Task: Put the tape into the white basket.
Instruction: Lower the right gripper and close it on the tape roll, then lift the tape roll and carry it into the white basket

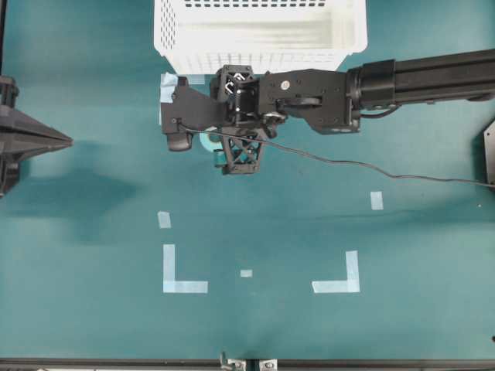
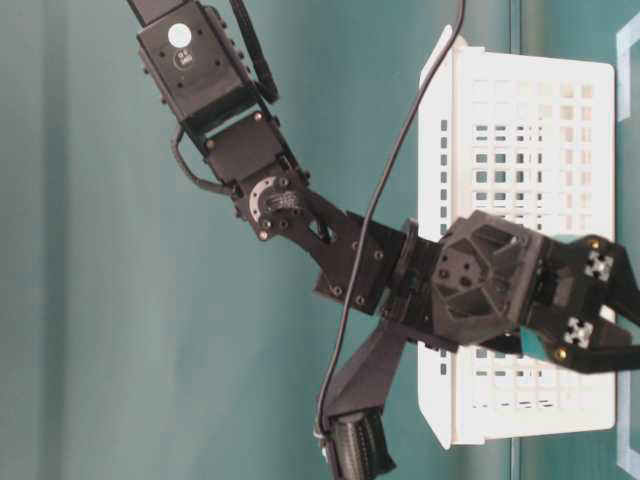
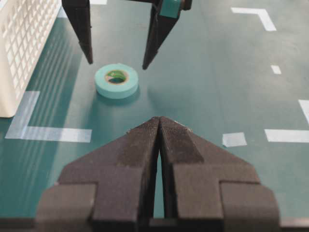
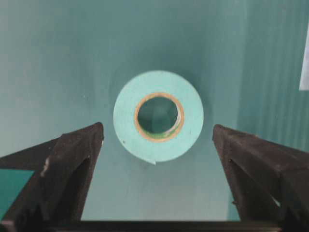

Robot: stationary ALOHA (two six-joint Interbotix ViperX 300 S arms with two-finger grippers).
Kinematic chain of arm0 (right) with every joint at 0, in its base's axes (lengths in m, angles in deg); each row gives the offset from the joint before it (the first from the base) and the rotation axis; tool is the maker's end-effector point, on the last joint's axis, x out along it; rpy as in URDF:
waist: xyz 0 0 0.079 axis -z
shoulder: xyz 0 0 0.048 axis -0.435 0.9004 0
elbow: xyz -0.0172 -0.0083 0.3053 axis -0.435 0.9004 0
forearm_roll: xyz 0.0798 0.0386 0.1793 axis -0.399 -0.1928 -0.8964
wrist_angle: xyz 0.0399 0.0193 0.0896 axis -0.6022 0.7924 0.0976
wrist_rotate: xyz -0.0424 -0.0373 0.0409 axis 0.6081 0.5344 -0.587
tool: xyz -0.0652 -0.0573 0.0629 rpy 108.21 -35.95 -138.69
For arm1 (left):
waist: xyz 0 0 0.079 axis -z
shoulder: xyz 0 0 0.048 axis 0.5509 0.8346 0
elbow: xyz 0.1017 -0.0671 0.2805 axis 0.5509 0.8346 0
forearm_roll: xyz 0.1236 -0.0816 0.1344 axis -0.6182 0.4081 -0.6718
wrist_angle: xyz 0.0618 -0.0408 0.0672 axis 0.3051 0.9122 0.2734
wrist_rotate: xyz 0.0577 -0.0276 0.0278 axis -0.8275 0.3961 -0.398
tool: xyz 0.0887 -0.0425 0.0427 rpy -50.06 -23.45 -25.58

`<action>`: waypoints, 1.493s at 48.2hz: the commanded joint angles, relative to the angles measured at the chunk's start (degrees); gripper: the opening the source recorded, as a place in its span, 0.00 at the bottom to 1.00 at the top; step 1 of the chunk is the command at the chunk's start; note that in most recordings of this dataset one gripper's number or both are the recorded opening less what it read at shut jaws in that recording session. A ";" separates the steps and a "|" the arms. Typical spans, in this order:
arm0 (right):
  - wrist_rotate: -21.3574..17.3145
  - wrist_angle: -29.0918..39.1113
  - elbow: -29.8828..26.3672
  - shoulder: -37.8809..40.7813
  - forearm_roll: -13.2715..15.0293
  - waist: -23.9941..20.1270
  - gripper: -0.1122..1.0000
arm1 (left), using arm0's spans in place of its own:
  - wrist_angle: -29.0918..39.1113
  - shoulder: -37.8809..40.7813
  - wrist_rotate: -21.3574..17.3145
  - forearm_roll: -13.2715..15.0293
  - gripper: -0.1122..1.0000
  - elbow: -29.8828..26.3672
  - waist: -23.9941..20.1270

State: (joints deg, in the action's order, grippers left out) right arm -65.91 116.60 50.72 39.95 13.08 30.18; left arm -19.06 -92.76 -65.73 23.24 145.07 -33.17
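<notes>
Tape (image 4: 158,116) flat on the teal table (image 1: 93,309), hole upward, just in front of the white basket (image 1: 259,35) and apart from its wall. Untouched so far. Framed between the fingers (image 4: 63,164) of the right gripper (image 3: 117,46), spread wide to either side with clear gaps, tips above and just beyond the roll in the left wrist view. Largely hidden under the right arm from overhead, only a sliver of pale teal showing.

Left gripper (image 3: 159,145) parked well back, fingers pressed together on nothing.

Step in hand, by the look of it: approach for the grasp, lift not yet begun. Next move likely calls for lowering until the tips straddle the roll's rim, closing squarely across it, then raising high enough to clear the basket wall before release inside.
</notes>
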 commanded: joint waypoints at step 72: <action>-0.09 -1.14 -1.58 2.46 0.00 0.79 0.98 | -0.35 0.53 -0.09 -0.09 0.00 -0.79 0.09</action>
State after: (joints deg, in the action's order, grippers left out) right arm -66.00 115.63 49.84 43.38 12.99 30.80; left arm -19.15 -92.76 -65.73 23.33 145.07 -33.17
